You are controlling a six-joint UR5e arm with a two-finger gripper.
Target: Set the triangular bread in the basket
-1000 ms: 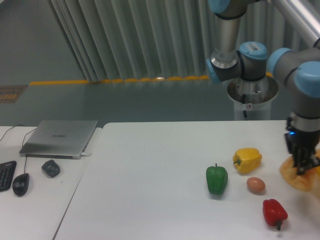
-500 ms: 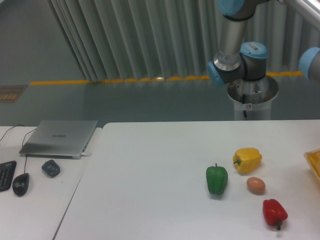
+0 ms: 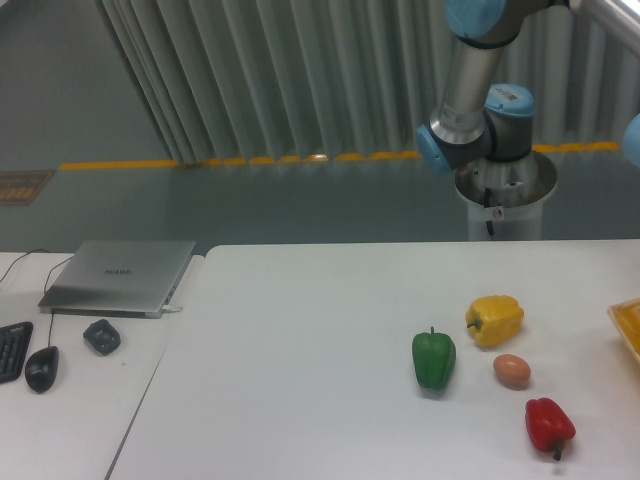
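Observation:
Only the left edge of the yellow-orange basket [image 3: 627,326] shows, at the right border of the table. The triangular bread is out of view. My gripper is also out of view, past the right edge of the frame; only upper arm joints [image 3: 478,125] show at the top right.
On the white table lie a green pepper [image 3: 434,359], a yellow pepper [image 3: 494,319], a brown egg [image 3: 511,370] and a red pepper [image 3: 549,425]. A laptop [image 3: 120,275], a mouse [image 3: 41,367] and a dark object [image 3: 101,336] sit on the left desk.
One second ago my gripper stood at the right edge holding the bread above the basket. Gripper and bread have since left the frame to the right; the arm has moved sideways.

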